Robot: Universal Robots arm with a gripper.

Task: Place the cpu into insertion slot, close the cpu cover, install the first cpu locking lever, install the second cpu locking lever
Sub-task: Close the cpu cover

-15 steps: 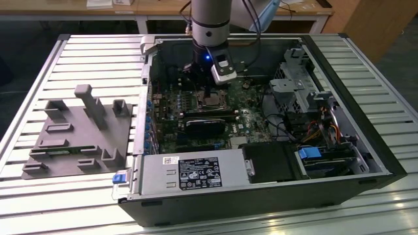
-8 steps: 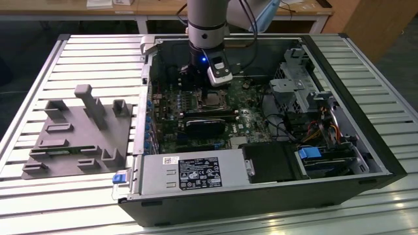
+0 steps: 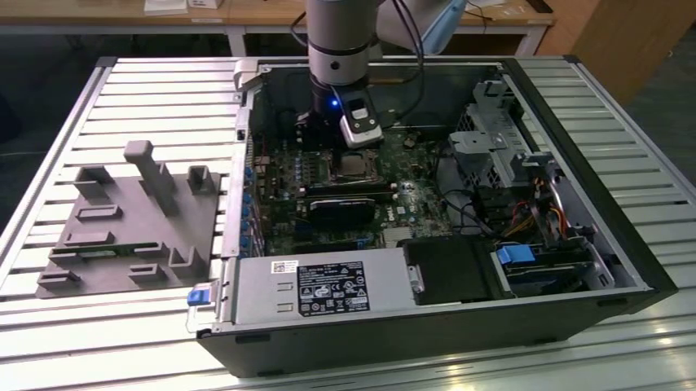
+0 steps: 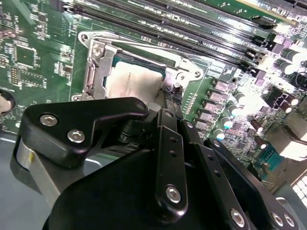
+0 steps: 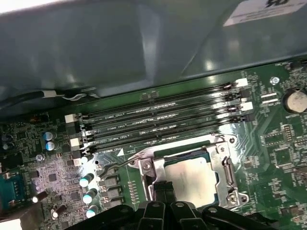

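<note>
Over the cpu (image 5: 192, 179), arm (image 3: 339, 37) upright.

The gripper (image 4: 168, 97) is reaching down over the green board (image 4: 33, 72), its black links filling the foreground and its tips coming together at the edge of the cover (image 4: 94, 72). The cover is lying flat around the cpu (image 4: 129, 80), which is sitting in the slot. Memory slots (image 4: 192, 26) are running just beyond it.

Black screw-studded gripper (image 4: 169, 98), grey arm (image 3: 342, 37)
</note>
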